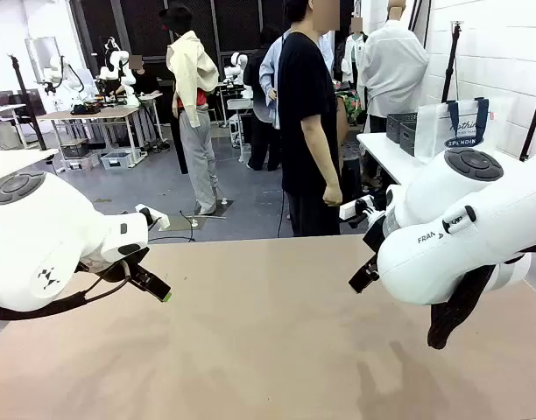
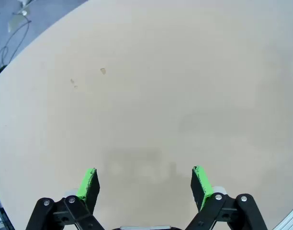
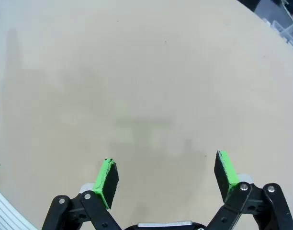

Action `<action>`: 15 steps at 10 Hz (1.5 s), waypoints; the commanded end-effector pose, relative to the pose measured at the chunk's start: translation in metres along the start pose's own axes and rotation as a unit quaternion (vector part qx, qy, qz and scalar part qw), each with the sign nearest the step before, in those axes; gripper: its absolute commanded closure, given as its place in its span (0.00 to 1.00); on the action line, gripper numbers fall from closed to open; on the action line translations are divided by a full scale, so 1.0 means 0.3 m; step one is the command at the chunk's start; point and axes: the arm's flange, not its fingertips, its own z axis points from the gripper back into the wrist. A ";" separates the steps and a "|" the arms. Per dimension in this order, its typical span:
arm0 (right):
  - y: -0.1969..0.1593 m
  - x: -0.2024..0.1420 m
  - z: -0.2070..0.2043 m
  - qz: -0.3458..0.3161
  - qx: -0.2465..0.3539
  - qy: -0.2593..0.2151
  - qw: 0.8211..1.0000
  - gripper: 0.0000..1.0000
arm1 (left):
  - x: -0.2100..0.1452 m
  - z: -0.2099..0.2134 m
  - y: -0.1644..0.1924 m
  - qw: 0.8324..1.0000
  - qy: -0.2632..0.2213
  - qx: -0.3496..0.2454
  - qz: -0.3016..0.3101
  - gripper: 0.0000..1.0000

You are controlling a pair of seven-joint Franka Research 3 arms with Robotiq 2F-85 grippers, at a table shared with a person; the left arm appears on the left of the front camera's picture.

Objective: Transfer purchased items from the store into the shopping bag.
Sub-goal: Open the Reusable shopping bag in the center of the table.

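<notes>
Hovering left hand (image 2: 144,173) and right hand (image 3: 165,162) open, I reckon the shopping bag (image 1: 461,131) limp, best pinched by its handles (image 1: 451,112).

front: looking across the bench (image 1: 277,350) toward its far edge;
wrists: both pointing down, close onto that bench

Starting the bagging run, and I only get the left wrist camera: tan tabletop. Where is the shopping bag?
Observer: The shopping bag stands on a white side table, far right, beyond our table.
Operator: And the basket?
Observer: The dark baskets sit just left of that bag, on the same side table.
Operator: Right hand?
Observer: The right hand is open above the tabletop, holding nothing.
</notes>
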 end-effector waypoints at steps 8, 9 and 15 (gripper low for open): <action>0.000 0.000 0.000 0.000 0.000 0.000 1.000 0.00 | 0.000 0.000 0.000 1.000 0.000 0.000 0.000 0.00; 0.000 0.000 0.000 0.000 0.000 0.000 1.000 0.00 | 0.000 0.000 0.000 1.000 0.000 0.000 0.000 0.00; 0.000 0.000 0.000 0.000 0.000 0.000 1.000 0.00 | 0.000 0.000 0.000 1.000 0.000 0.000 0.000 0.00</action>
